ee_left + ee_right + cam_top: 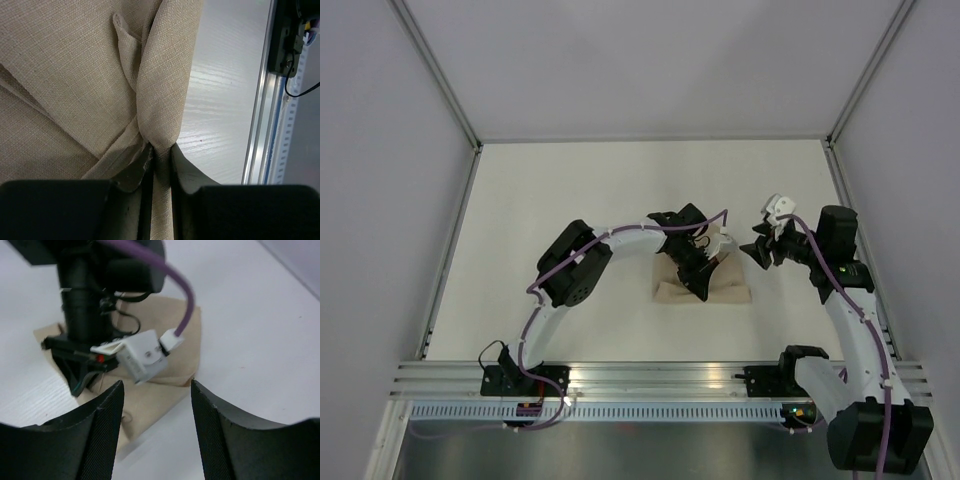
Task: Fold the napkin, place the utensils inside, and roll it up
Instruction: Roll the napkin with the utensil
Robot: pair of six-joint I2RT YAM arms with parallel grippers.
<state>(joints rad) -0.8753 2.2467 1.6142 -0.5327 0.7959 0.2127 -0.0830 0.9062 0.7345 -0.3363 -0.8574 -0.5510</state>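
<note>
Pinching: left gripper [161, 156] clenched on a raised fold of the napkin [75, 75]; the cloth is squeezed between both dark fingers and stands up as a rounded ridge.
Napkin cloth: tan-beige, matte, coarse plain weave, unpatterned; creased, layers overlapping, one small flap turned up.
Napkin place: mid-table on the white table [570, 190], bunched into a low, wide shape under the left gripper.
Right gripper [156, 386]: jaws spread wide, nothing between them; hovers just right of the napkin; inner finger faces black, finely textured.
Table surface: smooth, white, faint wood grain.
Rail [257, 100]: pale metal strip along the near table edge.
</note>
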